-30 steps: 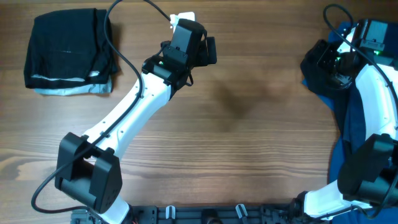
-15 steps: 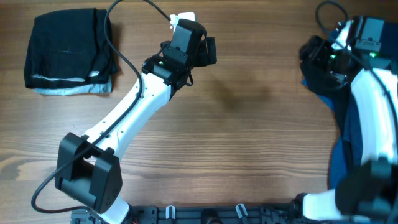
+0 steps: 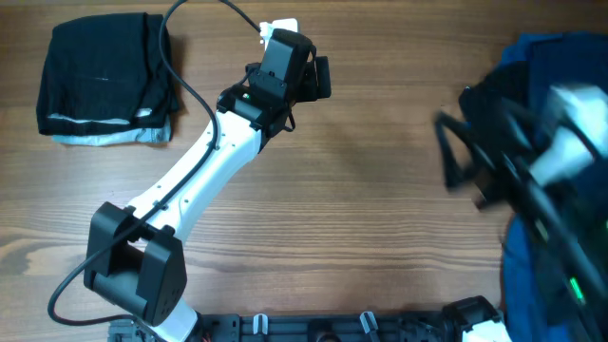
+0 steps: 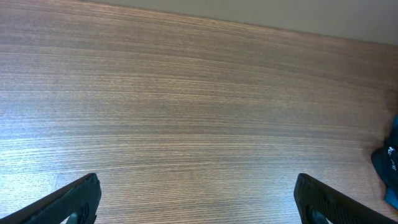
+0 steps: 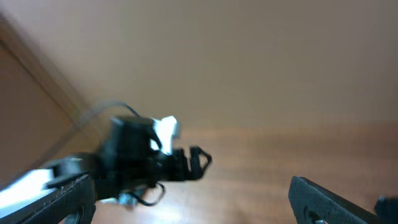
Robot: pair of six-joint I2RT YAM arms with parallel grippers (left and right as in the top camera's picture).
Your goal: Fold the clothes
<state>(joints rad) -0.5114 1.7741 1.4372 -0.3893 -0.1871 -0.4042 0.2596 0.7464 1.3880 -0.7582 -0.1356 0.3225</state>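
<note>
A crumpled blue garment [image 3: 562, 59] lies at the table's right edge, partly hidden by my right arm. A corner of it shows in the left wrist view [image 4: 388, 163]. A folded stack of dark clothes [image 3: 103, 81] sits at the far left. My left gripper [image 3: 319, 78] is open and empty over bare wood at the table's far middle [image 4: 198, 202]. My right gripper [image 3: 467, 171] is motion-blurred and raised above the table, left of the blue garment. It is open and empty [image 5: 193, 200], and looks across at my left arm [image 5: 149, 163].
The wooden table [image 3: 380, 228] is bare between the two arms. The left arm's white link [image 3: 204, 166] runs diagonally from the front left. A black rail [image 3: 323, 328] lines the front edge.
My right arm has swung up and toward the table's middle and is now blurred. This uncovers the blue garment at the far right. My left arm has not moved.
</note>
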